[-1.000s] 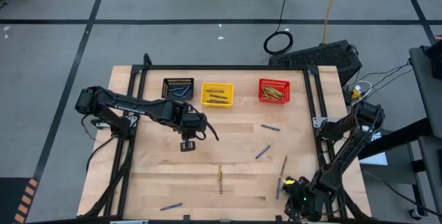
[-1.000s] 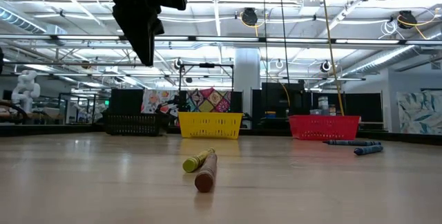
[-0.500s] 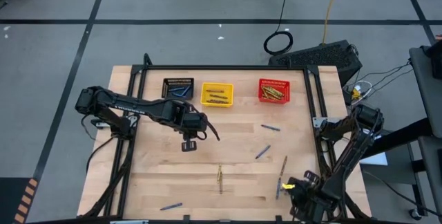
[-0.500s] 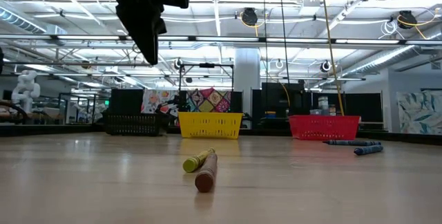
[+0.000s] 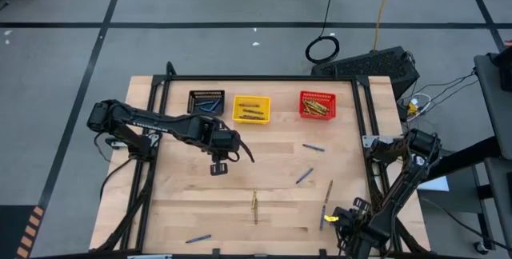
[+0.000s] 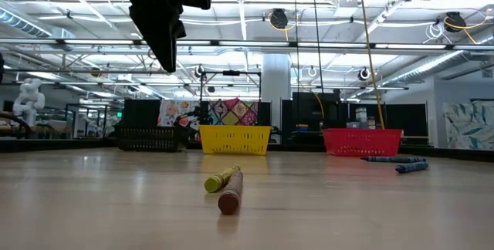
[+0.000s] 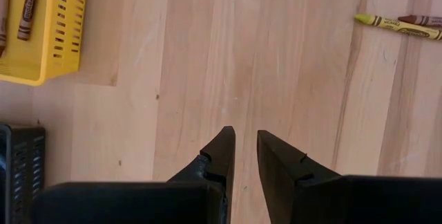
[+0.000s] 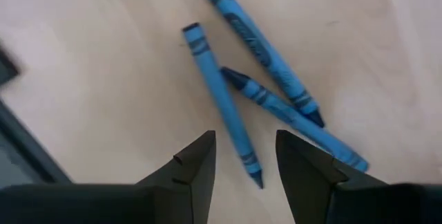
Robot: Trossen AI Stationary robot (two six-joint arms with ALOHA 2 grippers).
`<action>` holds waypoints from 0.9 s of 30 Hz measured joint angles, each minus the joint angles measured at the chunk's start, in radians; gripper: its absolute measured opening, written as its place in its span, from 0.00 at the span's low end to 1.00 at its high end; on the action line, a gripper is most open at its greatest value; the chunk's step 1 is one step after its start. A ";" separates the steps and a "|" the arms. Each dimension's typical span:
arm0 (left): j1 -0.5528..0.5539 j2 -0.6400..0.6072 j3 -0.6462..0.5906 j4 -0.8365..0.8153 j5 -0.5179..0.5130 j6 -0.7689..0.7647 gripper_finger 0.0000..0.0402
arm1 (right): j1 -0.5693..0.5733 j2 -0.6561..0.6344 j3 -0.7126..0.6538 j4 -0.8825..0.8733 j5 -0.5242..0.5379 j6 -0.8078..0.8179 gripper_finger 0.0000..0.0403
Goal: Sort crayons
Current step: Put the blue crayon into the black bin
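The left end effector hangs above the bench, a little toward its left side and just in front of the far edge's row of baskets; its fingers stand slightly apart with nothing between them, bare wood showing through the narrow gap. The right end effector is at the near right corner of the bench, open and empty, with three blue crayons lying on the wood directly ahead of its tips, two of them touching at one end. Along the far edge stand a black basket with blue crayons inside, a yellow basket holding brownish ones, and a red basket holding olive-yellow ones. Loose crayons remain scattered on the bench: a yellow and brown pair lying partly side by side near the middle of the near half, two blue ones toward the right side, a tan one near the right edge, and another blue one by the near edge toward the left corner. In the low view the yellow and brown pair lies closest, with the three baskets lined up behind.
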 joint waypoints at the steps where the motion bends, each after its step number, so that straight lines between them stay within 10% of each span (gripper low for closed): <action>1: 0.000 0.000 0.000 0.000 0.000 0.000 0.15 | 0.000 0.000 0.000 -0.010 0.000 0.000 0.35; 27: 0.000 0.000 0.000 0.000 0.000 0.000 0.15 | 0.002 -0.006 -0.091 0.134 -0.070 -0.063 0.28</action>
